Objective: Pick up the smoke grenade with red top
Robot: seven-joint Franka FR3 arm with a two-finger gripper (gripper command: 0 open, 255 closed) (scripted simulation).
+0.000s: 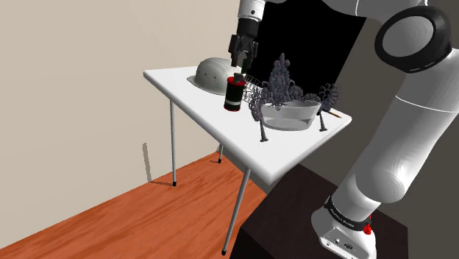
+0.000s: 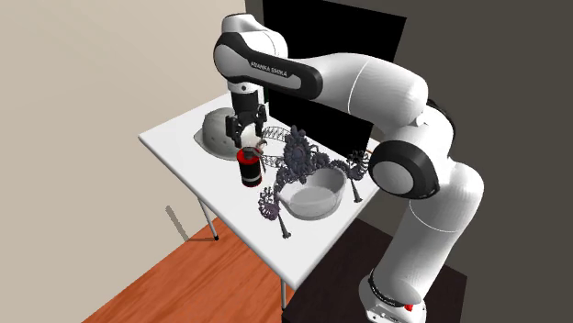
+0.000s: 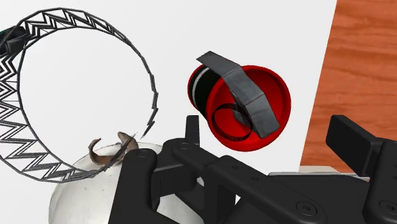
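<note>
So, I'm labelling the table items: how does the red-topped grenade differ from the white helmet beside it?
The grenade is a dark upright cylinder with a red top, while the helmet is a plain white dome. The grenade is narrow, and the helmet spreads much wider. Both rest on the white table.

black smoke grenade [image 1: 234,94], red top, upright

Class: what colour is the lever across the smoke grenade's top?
Dark grey lever, on the red top; clearest in wrist view.
</note>
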